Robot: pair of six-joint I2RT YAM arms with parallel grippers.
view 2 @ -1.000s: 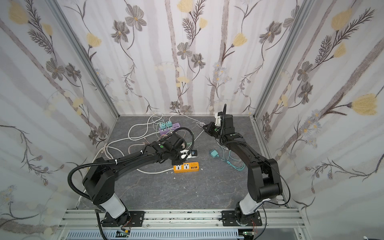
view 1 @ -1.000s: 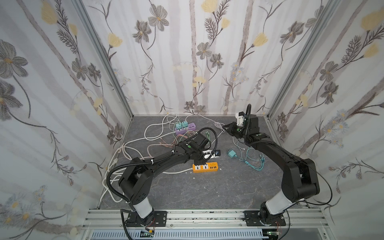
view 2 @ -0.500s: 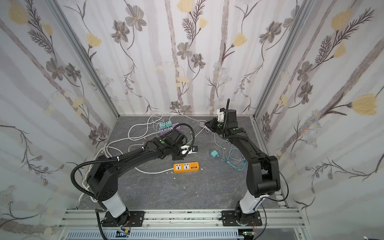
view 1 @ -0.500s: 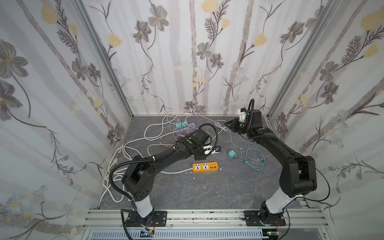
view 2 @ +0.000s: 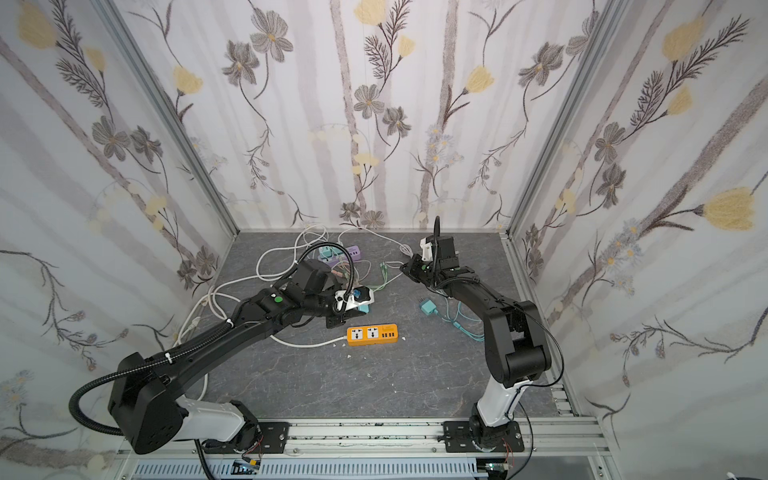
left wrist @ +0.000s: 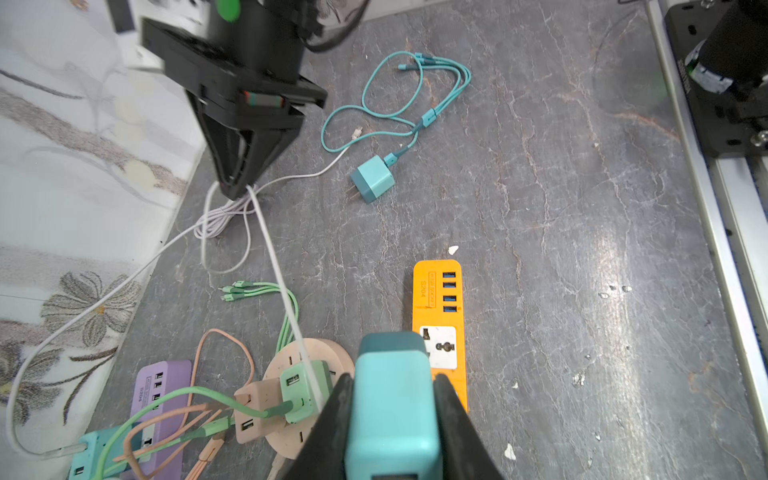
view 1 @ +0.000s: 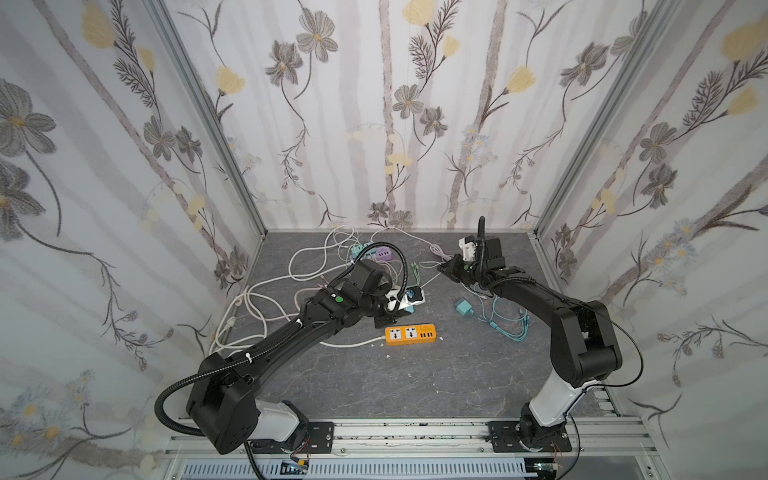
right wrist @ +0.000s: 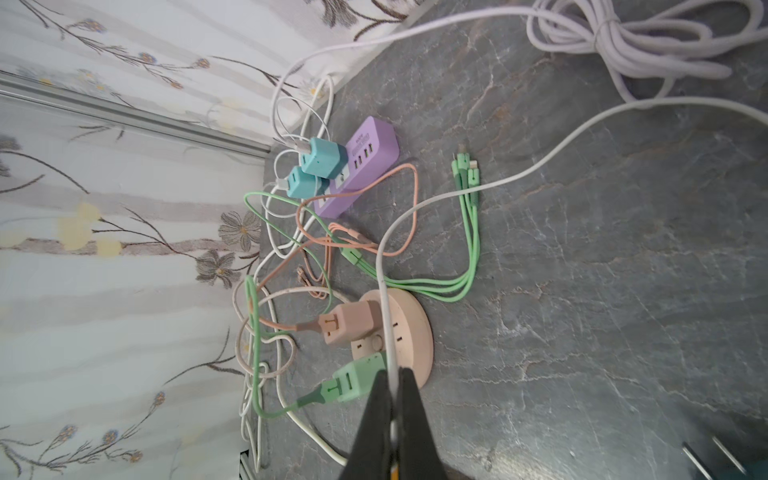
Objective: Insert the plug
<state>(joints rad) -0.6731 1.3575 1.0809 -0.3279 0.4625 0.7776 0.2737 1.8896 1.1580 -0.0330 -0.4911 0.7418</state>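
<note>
Grey stone-look tabletop (view 1: 415,382), floral walls (view 1: 374,124); left pincer (left wrist: 392,380) clamped on teal plug (left wrist: 392,419), just toward far edge from orange power strip (left wrist: 440,332), strip long axis parallel to near edge; right pincer (right wrist: 392,376) together on white cable (right wrist: 384,316), well apart; left arm nearer

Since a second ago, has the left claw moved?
Yes. In both top views the left claw, holding the plug, has moved up, away from the orange strip.
</note>
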